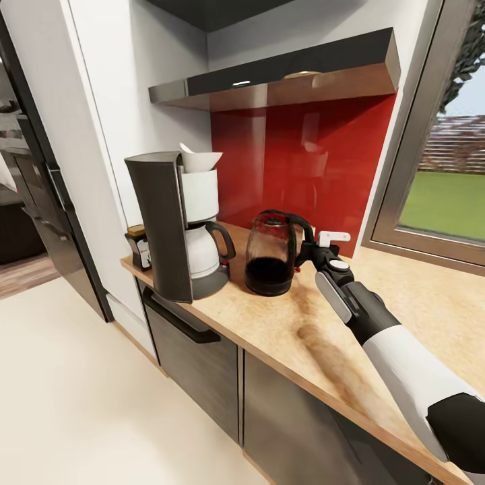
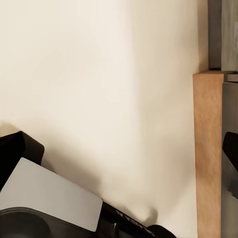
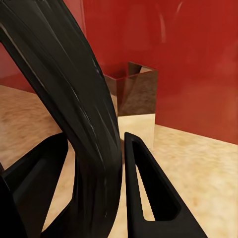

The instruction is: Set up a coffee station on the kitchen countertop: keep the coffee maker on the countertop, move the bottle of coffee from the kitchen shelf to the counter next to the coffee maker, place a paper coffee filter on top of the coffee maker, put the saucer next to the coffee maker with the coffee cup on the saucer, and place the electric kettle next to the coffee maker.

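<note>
Electric kettle [image 1: 271,252] placement: the clear glass body stands upright on the countertop [image 1: 323,337], just to the right of the coffee maker [image 1: 178,225], with a narrow strip of bare worktop between the two bases. Nearest the camera, the right arm reaches in from the lower right across the worktop, and the right gripper [image 1: 311,250] meets the kettle's black handle. In the right wrist view the two black fingers [image 3: 148,193] sit on either side of the curved handle [image 3: 79,114] and are open around it. The front edge of the countertop runs diagonally above dark grey cabinets [image 1: 195,350], and the kettle base sits well back from that edge. To the right of the arm the worktop is bare up to the window frame [image 1: 404,168]. Further left, the bottle of coffee [image 1: 139,247] stands at the left end of the worktop, close behind the coffee maker and near the corner edge. A paper coffee filter [image 1: 200,160] rests on top of the machine. Behind everything rises the red backsplash [image 1: 303,155], capped by the kitchen shelf [image 1: 283,77]. The left wrist view shows pale floor [image 2: 99,89] and a wooden edge; whether the left gripper is open or closed cannot be told.
</note>
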